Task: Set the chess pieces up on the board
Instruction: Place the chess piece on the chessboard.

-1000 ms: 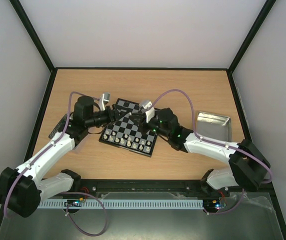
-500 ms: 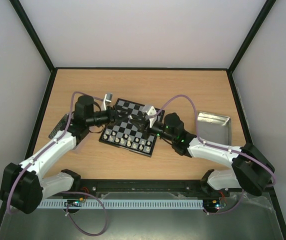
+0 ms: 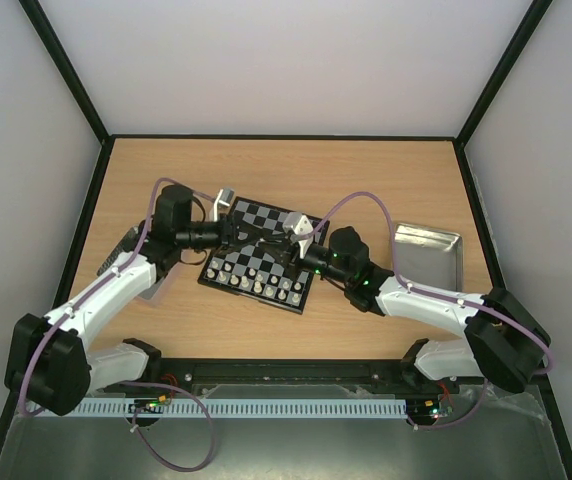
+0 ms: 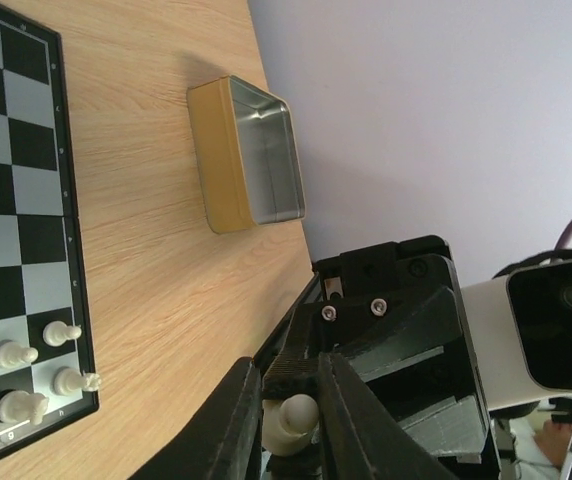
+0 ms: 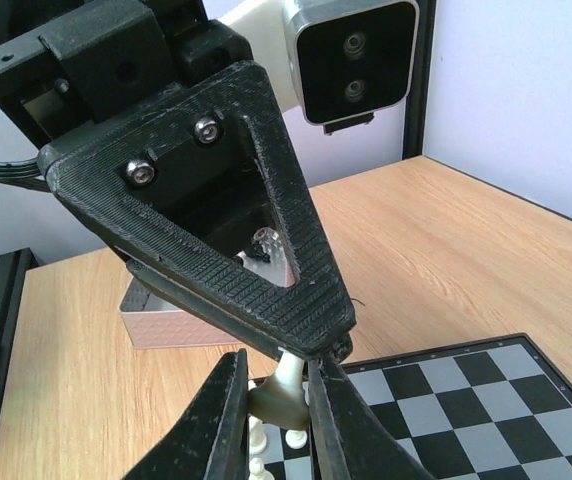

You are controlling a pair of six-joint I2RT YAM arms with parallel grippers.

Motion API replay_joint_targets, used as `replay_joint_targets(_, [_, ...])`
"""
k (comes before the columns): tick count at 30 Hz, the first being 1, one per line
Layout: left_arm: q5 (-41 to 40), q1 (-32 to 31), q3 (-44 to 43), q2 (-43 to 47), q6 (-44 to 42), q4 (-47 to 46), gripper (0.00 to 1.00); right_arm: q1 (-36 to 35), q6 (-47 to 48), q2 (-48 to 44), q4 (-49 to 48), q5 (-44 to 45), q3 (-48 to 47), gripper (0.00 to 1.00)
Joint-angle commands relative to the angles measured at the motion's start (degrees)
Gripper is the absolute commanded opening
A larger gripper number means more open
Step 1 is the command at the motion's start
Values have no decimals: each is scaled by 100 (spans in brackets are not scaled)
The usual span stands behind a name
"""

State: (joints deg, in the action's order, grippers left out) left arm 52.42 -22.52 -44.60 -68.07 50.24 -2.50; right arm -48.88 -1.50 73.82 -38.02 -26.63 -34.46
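Observation:
The board [image 3: 262, 256] lies mid-table, with cream-white chess pieces [image 3: 257, 286] standing in its two near rows. Above it both grippers meet tip to tip. My right gripper [image 5: 279, 402] is shut on the flared base of one white chess piece [image 5: 288, 388]. My left gripper [image 4: 291, 425] is shut on the rounded head of that same piece [image 4: 294, 418]; its ribbed fingers [image 5: 266, 265] fill the right wrist view. In the top view the shared piece is hidden between the left gripper [image 3: 256, 238] and the right gripper [image 3: 274, 246].
A silver tray [image 3: 428, 250] sits right of the board, also seen as the tray [image 4: 256, 150] in the left wrist view. Another tray [image 5: 166, 325] lies at the left, partly under the left arm. Several white pieces [image 4: 36, 350] stand near the board's corner.
The left gripper reached right to the right gripper's tips and closed on the top of the white piece held there. The right arm drew back slightly a second ago, then stayed still.

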Motion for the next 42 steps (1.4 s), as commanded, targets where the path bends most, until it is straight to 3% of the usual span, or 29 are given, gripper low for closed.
replay_joint_targets(1, [312,27,-215,-50,-332,349,15,-25,115,-73,-274,-53,-20,13])
replay_joint_targets(5, [309,29,-210,-31,-456,408,3,-22,59,-37,-240,-17,-49,16])
replay_joint_targets(8, [93,24,-218,-2,-597,529,2,-25,-76,-33,-144,127,-72,30])
replay_joint_targets(10, [-217,29,-237,32,-761,694,2,-24,-234,-47,-8,257,-87,47])
replay_joint_targets(13, [-1202,29,-304,146,-1113,1150,2,-25,-510,-133,146,465,-58,63])
replay_joint_targets(16, [-2459,21,-285,372,-1422,1531,2,-25,-807,-297,111,656,88,69])
replay_joint_targets(24, [-5007,-590,-160,298,-1842,1991,2,-25,-1799,-696,267,2390,331,74])
replay_joint_targets(29, [-5852,-1136,-313,-241,-1899,2222,2,-25,-2086,-683,594,2978,274,74])
replay_joint_targets(35, [-6172,-1399,-361,-846,-1930,2243,2,-23,-2264,-561,797,3421,238,74])
replay_joint_targets(42, [-5944,-1451,-292,-1344,-2055,2040,3,-25,-2345,-492,857,3539,235,74])
